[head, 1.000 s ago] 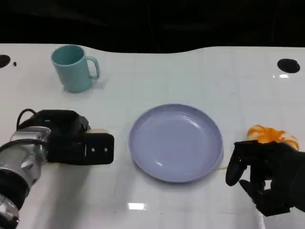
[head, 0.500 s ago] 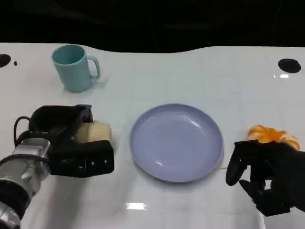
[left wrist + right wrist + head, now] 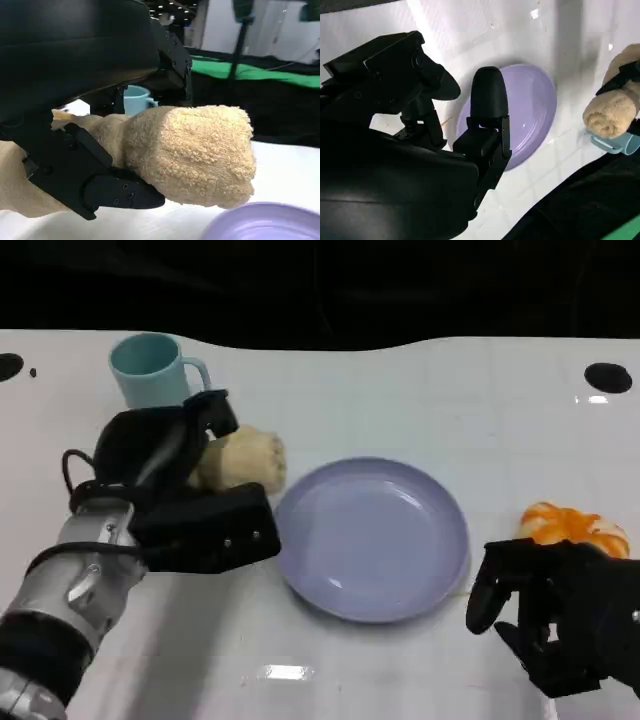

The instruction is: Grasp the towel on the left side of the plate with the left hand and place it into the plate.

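My left hand (image 3: 185, 495) grips a rolled beige towel (image 3: 240, 460) and holds it above the table, just left of the lavender plate (image 3: 372, 538). In the left wrist view the towel (image 3: 190, 155) sticks out from between the black fingers (image 3: 95, 175), with the plate's rim (image 3: 270, 222) below it. The right wrist view shows the towel (image 3: 612, 107) raised beside the plate (image 3: 532, 110). My right hand (image 3: 550, 615) hovers at the table's lower right with its fingers apart and nothing in them.
A teal mug (image 3: 152, 370) stands at the back left, just behind my left hand. An orange peeled-fruit object (image 3: 572, 525) lies right of the plate, close to my right hand. Black holes (image 3: 605, 377) mark the table's far corners.
My left hand has lifted the towel off the table and carried it up and to the right, toward the plate's left rim. The right hand has barely moved.
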Controlling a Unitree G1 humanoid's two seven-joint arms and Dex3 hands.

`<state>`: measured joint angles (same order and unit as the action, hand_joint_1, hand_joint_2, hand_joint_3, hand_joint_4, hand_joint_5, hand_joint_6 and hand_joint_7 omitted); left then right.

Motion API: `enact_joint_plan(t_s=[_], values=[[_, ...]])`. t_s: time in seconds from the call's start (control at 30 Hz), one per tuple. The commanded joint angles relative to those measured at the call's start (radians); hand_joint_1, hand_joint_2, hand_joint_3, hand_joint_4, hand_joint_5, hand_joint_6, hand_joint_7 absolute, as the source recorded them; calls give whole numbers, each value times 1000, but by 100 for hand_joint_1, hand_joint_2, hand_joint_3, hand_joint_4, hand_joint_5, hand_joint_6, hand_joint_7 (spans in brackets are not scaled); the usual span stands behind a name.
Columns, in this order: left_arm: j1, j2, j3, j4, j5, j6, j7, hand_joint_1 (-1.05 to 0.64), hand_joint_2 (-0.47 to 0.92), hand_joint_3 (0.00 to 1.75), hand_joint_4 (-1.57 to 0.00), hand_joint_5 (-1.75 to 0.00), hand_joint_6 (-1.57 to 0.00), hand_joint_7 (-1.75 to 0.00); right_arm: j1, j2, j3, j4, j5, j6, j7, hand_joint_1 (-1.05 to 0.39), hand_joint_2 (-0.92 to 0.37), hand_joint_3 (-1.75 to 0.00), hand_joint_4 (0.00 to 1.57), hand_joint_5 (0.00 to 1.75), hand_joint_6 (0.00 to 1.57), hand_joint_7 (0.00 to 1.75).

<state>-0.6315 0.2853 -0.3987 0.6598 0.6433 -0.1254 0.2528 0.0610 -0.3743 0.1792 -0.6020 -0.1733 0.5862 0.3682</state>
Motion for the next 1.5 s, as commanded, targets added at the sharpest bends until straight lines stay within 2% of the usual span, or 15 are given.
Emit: enact_joint_plan(t_s=[0.03,0.07,0.23,0.53,0.73,0.87,0.93,0.97,1.0,1.03,1.07,1.1,1.17,1.37,1.5], values=[[23,-14,-2,-94,-6,20,-61,-23,55,83,-89,-175,-67,-163,-6,-1,14,-12,-12,2,-10,0,-56,-107,74,175,71,141],[24,-19,-8,-112,0,18,-68,-23,56,80,-90,-175,-68,-159,-6,1,16,-11,-13,0,-13,0,-56,-107,74,175,71,141],[36,-52,-25,-198,-4,32,-124,-20,51,102,-92,-175,-68,-174,-10,5,27,-8,-20,1,-19,-1,-57,-106,74,175,71,141],[49,-128,-77,-268,10,75,-194,-19,46,101,-92,-175,-66,-175,-4,1,23,-20,-19,11,-15,-1,-58,-105,74,175,71,142],[48,-183,-115,-244,18,72,-216,-20,49,103,-90,-175,-63,-175,9,-4,18,-34,-16,3,-12,-1,-57,-106,75,175,71,142],[37,-196,-130,-237,14,93,-282,-21,62,74,-81,-174,-74,-118,10,-7,11,-49,-12,27,-6,-1,-58,-106,73,175,70,142],[34,-200,-132,-246,6,118,-336,-20,70,55,-70,-171,-83,-73,8,-8,8,-52,-9,34,-3,-1,-58,-105,73,175,70,142],[27,-190,-141,-250,9,125,-382,-22,78,44,-62,-158,-82,-52,7,-9,6,-51,-6,32,-1,-1,-58,-105,73,175,70,142],[21,-183,-148,-254,14,129,-414,-26,86,30,-49,-126,-70,-27,6,-11,5,-50,-5,31,1,-1,-58,-105,73,175,70,142],[15,-172,-159,-260,25,132,-446,-27,89,26,-45,-114,-66,-18,5,-14,4,-48,-4,27,3,-1,-58,-105,73,175,70,142],[12,-164,-169,-268,39,140,-471,-34,91,20,-34,-81,-54,-7,4,-17,4,-48,-4,25,5,-1,-58,-105,74,175,70,142],[11,-158,-177,-277,52,149,-487,-38,91,18,-32,-61,-47,-4,4,-19,4,-49,-4,26,6,-2,-58,-105,74,175,70,142],[13,-152,-187,-290,73,165,-505,-48,92,13,-25,-42,-35,-1,4,-20,4,-51,-4,30,7,-2,-58,-105,73,175,70,142],[24,-134,-194,-334,96,212,-566,-65,92,13,-14,-35,-19,0,12,-21,-4,-47,2,22,11,-2,-57,-105,72,175,69,142],[38,-110,-172,-392,86,226,-597,-67,92,14,-14,-37,-21,-2,12,-25,-1,-48,-3,22,10,-2,-57,-105,73,175,70,142]])
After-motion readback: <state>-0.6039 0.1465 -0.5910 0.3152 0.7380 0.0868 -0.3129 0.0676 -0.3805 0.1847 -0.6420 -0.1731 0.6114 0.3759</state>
